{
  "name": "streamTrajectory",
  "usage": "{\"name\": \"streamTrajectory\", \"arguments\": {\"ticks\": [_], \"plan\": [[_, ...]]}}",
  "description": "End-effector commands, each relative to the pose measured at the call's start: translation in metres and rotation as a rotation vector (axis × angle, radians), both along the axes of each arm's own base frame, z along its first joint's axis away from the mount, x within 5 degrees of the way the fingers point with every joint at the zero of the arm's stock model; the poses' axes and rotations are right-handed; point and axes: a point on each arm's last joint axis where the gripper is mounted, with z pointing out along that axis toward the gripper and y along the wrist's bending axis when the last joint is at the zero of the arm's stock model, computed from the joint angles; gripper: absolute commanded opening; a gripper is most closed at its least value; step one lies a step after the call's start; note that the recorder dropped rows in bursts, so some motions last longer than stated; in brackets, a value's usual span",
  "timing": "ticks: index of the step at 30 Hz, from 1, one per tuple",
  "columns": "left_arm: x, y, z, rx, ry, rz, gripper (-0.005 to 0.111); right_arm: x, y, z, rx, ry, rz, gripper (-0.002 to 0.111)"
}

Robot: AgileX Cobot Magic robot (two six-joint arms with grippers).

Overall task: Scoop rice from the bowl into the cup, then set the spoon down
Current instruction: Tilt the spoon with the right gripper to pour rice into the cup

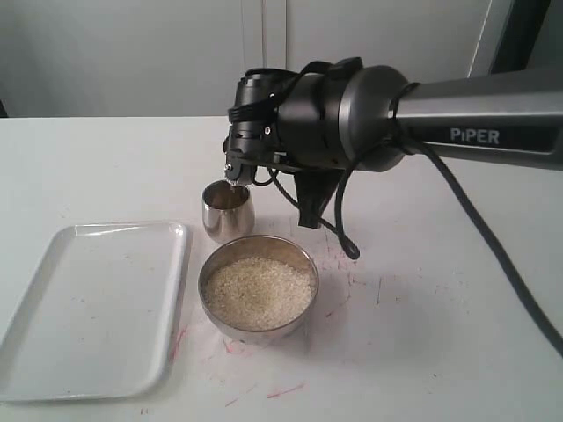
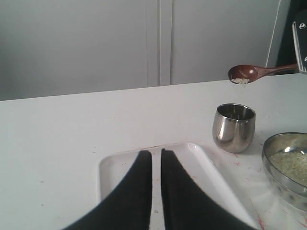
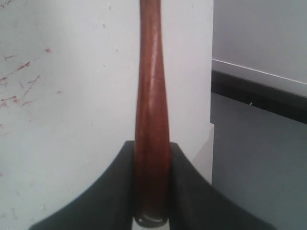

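Note:
My right gripper (image 3: 152, 143) is shut on the handle of the reddish-brown spoon (image 3: 152, 91). In the left wrist view the spoon's head (image 2: 242, 73) hangs tilted above the steel cup (image 2: 233, 127), and a few grains of rice (image 2: 240, 81) cling to its lower lip. From the exterior the right gripper (image 1: 236, 167) hovers just over the cup (image 1: 229, 211), and the arm hides the spoon. The steel bowl (image 1: 264, 333) in front of the cup holds a bed of rice (image 1: 259, 290). My left gripper (image 2: 156, 153) is shut and empty facing the white tray.
A white rectangular tray (image 1: 97, 303) lies left of the bowl and holds nothing. The bowl (image 2: 283, 187) stands close to the cup. Red marks stain the table around the bowl. The right arm's cable (image 1: 347, 242) hangs near the bowl's far side.

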Motion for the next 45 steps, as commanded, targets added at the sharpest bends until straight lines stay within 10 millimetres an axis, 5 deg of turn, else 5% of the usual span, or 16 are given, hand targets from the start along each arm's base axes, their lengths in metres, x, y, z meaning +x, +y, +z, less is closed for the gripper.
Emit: {"name": "streamTrajectory", "arguments": {"ticks": [1,45], "plan": [[-0.001,0.000,0.002,-0.008,-0.011,-0.007,0.014,0.001,-0.001,0.004,-0.016,-0.016,-0.007,0.000],[-0.001,0.000,0.002,-0.008,-0.011,-0.007,0.014,-0.008,0.011,0.009,-0.120,-0.036,0.052,0.000]]}}
